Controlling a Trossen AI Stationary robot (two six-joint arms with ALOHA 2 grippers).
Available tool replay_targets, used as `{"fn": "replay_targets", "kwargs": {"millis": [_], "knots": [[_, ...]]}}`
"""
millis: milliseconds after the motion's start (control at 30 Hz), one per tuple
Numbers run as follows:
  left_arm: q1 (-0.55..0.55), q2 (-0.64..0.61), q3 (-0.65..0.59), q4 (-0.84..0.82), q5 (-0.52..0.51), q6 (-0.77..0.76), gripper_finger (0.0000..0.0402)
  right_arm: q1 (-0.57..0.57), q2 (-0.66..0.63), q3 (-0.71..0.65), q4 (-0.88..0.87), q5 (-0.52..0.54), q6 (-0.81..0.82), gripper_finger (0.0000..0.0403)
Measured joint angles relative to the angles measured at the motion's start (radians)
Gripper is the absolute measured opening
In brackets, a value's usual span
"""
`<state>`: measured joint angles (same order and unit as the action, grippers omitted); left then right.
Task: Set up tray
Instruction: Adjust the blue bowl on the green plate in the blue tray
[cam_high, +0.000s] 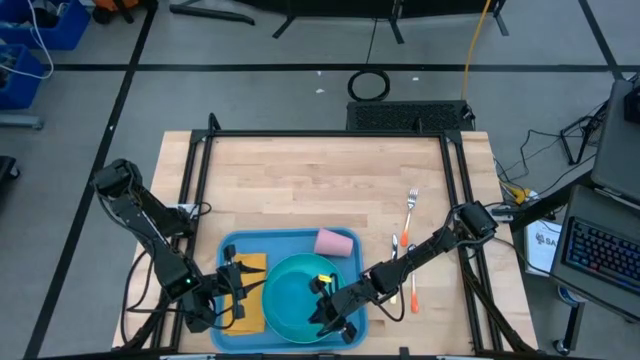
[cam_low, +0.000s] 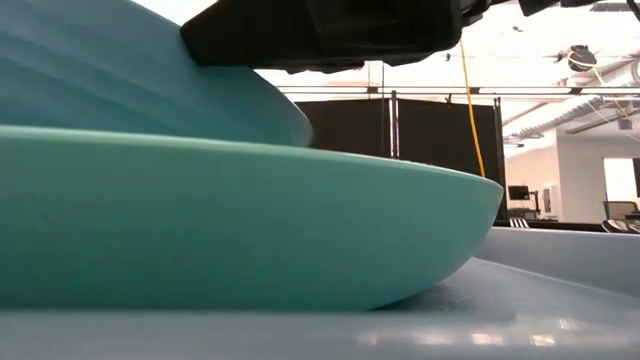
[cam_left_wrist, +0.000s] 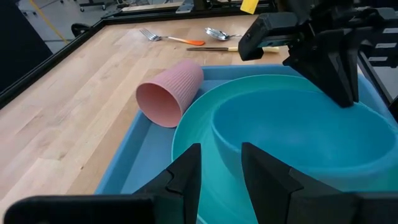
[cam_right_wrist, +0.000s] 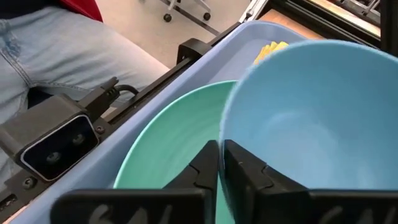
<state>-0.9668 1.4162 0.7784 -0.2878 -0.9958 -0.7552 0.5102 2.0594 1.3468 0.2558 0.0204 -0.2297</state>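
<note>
- My right gripper (cam_high: 335, 322) is pinched on the rim of the bowl (cam_high: 300, 292); it sits on the plate (cam_right_wrist: 168, 143) in the tray (cam_high: 290, 243), near table edge.
- Left gripper (cam_left_wrist: 221, 171) fingers part-spread, empty, beside the bowl.
- Bowl lies between both; right one has it.

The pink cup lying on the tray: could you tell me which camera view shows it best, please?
The left wrist view: the pink cup lies on its side, mouth visible, across the tray rim. The high view shows it small, from above. The low and right wrist views miss it.

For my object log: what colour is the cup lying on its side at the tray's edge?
Pink, with fine ribbing; the cup shows best in the left wrist view.
</note>
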Motion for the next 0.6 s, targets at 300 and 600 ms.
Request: {"fn": "replay_targets", "kwargs": {"millis": [300,600], "knots": [[0.0,0.0,-0.006,0.005,0.0,-0.006,0.012,0.0,0.0,0.06,-0.115,0.001,0.004,0.0003],[0.009,0.0,-0.072,0.074,0.001,-0.038,0.012,0.002,0.0,0.207,-0.405,0.005,0.058,0.0001]]}}
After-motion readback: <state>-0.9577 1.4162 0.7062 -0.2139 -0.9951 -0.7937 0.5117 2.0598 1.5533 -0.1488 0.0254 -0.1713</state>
